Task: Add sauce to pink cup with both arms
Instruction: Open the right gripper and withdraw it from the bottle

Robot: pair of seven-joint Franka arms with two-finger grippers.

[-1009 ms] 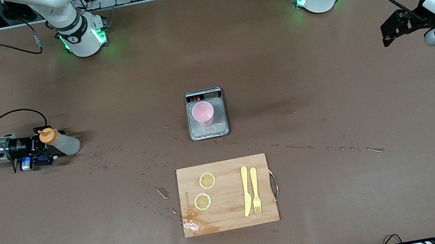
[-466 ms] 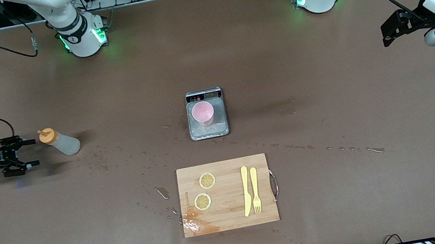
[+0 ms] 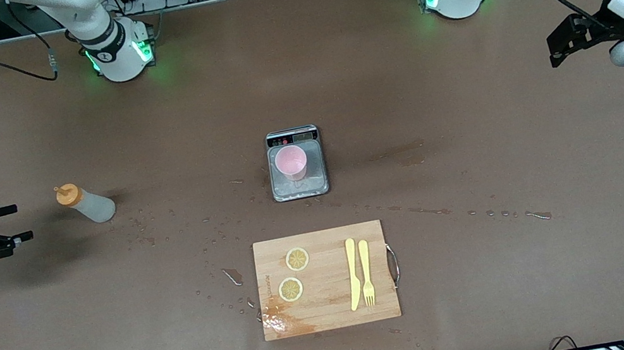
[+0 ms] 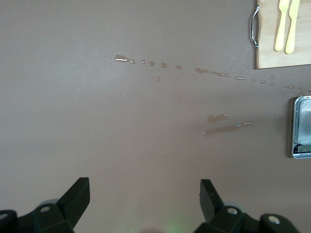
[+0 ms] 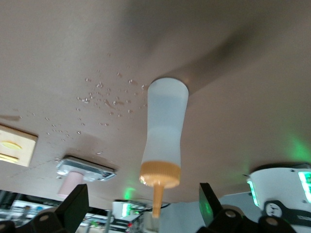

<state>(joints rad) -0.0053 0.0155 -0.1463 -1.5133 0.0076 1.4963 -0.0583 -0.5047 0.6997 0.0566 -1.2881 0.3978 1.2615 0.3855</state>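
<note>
The sauce bottle point(image 3: 86, 204), translucent with an orange cap, stands upright on the brown table toward the right arm's end. It also shows in the right wrist view point(image 5: 164, 127), its nozzle between the finger tips but well ahead of them. My right gripper point(image 3: 20, 221) point(image 5: 143, 188) is open and empty, a short way from the bottle, closer to the table's end. The pink cup point(image 3: 291, 162) point(image 5: 71, 182) stands on a small scale point(image 3: 315, 175) mid-table. My left gripper point(image 3: 552, 50) point(image 4: 144, 187) waits open and empty above the left arm's end of the table.
A wooden cutting board point(image 3: 332, 319) lies nearer to the front camera than the scale, with two lemon slices point(image 3: 297, 259), a yellow knife point(image 3: 353, 273) and a fork point(image 3: 366, 272). Water droplets and streaks point(image 3: 434, 210) dot the table around the board and scale.
My right gripper, which was around the sauce bottle, has drawn back toward the right arm's end of the table. The bottle stays standing in place. The left arm has not moved.
</note>
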